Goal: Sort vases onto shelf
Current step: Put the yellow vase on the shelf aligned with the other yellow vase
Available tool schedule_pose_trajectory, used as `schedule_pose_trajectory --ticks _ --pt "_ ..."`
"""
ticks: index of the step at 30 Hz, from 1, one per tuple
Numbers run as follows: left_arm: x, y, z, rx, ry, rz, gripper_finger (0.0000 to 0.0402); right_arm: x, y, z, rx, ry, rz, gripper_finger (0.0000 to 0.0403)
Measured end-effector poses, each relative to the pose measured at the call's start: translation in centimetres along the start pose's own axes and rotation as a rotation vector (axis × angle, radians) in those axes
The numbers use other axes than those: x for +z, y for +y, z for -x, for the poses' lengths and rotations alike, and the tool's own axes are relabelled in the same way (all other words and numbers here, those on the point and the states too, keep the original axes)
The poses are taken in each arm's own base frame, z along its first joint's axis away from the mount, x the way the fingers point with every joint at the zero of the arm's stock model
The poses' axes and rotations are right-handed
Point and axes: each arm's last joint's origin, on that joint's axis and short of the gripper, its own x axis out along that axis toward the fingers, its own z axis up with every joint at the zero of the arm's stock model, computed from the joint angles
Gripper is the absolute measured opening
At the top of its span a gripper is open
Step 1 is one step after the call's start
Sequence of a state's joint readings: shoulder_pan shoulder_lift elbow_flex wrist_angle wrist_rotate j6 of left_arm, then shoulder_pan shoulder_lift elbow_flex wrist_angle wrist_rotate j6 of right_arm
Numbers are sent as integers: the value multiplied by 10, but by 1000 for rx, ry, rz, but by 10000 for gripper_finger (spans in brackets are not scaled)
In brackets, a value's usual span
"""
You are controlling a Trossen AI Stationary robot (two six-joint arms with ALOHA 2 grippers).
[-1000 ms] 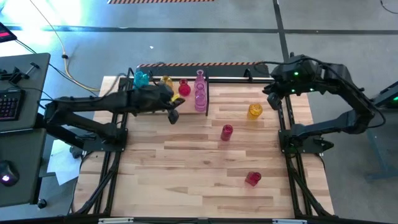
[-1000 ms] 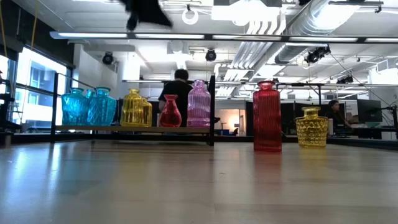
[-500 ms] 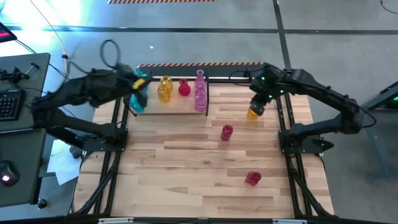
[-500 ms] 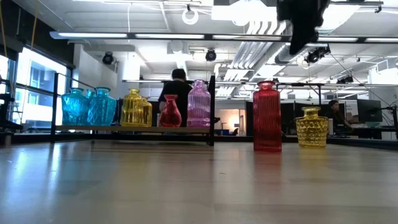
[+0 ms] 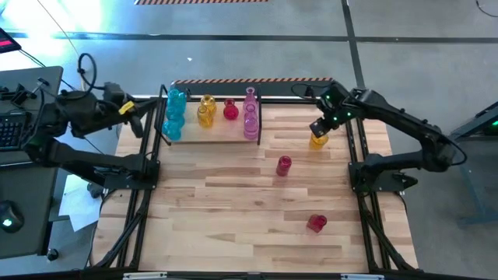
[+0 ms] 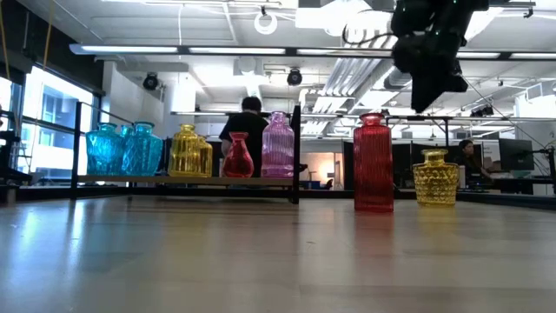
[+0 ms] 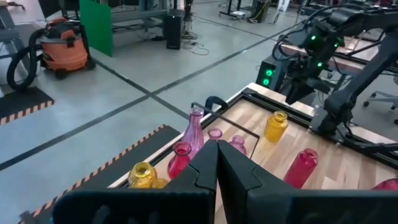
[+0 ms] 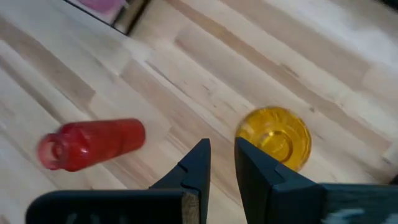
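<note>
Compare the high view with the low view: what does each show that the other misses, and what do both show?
Only the high view: the left gripper, shut, drawn back off the table's left edge, and a second red vase near the front.
Only the low view: a person behind the shelf.
Both: the right gripper above the yellow vase, the tall red vase, and the vases on the shelf.
</note>
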State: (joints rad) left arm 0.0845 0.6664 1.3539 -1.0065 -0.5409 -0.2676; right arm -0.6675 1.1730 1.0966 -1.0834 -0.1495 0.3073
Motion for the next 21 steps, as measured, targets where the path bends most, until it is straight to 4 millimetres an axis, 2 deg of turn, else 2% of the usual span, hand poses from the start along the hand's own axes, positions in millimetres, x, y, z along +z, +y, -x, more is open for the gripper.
schedule_pose_trajectory --ticks 6,11,16,21 --pt "-11 8 7 4 14 3 0 -6 -12 -20 -40 84 -65 78" --pt "-19 9 6 8 29 0 0 -12 -24 -35 -64 105 -138 134" --pt "-19 9 6 7 28 1 1 -13 -34 -41 -128 77 -186 183" --pt "-20 8 6 -31 40 27 1 -18 -42 -50 -168 86 -208 196"
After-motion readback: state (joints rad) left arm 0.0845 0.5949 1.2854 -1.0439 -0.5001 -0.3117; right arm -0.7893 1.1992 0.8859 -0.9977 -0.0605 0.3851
